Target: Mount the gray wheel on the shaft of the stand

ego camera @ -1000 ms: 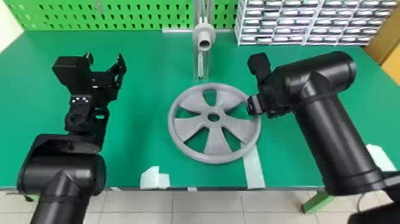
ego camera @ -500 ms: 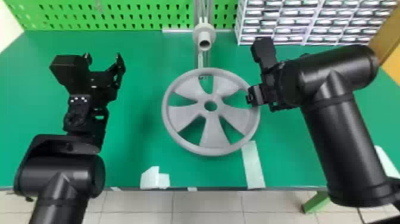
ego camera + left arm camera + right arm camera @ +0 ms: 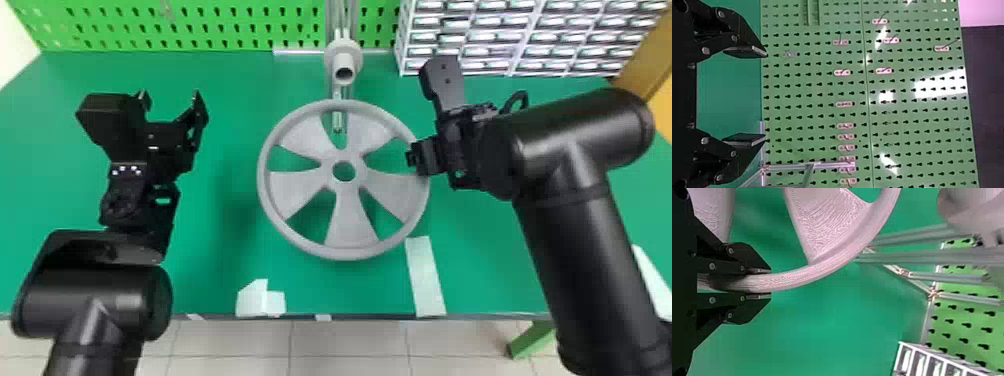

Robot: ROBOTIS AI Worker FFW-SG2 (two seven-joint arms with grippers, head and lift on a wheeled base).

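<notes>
Green worktop; toward its back, the stand. Nearer, over the worktop, the gray wheel, its rim clamped in the right gripper. The left gripper, fingers apart, is left of the wheel. The shaft is beyond the wheel.

Near, the left gripper has its two black fingers spread well apart. Past them is the green table, and at the far side stands a green pegboard with small hooks and patches of glare. Metal rails cross in front of it, to the right.
</notes>
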